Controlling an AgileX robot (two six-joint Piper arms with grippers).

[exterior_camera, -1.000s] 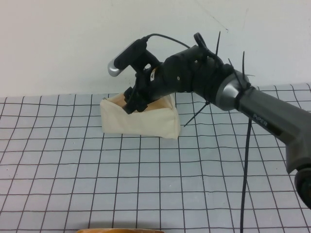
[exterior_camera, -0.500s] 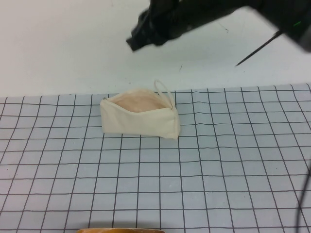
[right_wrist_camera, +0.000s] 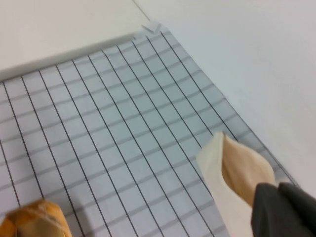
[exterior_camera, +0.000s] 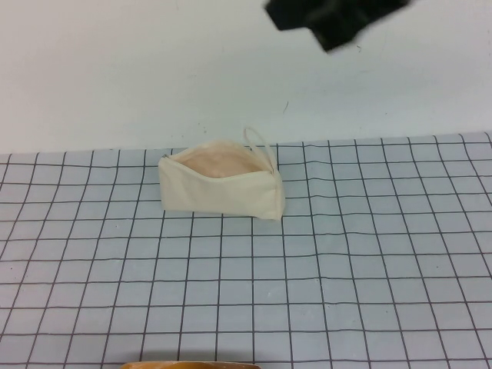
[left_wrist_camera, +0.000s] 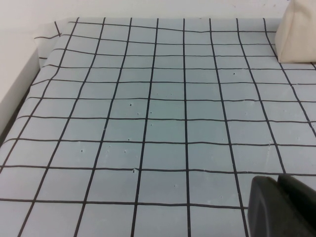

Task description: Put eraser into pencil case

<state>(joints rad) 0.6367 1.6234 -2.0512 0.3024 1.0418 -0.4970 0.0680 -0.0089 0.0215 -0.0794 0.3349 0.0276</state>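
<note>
apparently the drop is done: no eraser shows on the grid mat (exterior_camera: pixel 307 292), so it likely lies hidden inside the open pencil case (exterior_camera: pixel 219 192). right gripper (exterior_camera: pixel 334 19) hangs high above the case, left gripper (left_wrist_camera: pixel 284 205) low beside it; neither grip is readable.

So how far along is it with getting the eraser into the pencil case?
Probably near the end. No eraser shows on the grid mat, and the pencil case sits open on it, though its inside is not clear enough to confirm the eraser is there. The right gripper is high above and to the right of the case. The left gripper hangs over bare mat. What seems left is parking the right arm.
</note>
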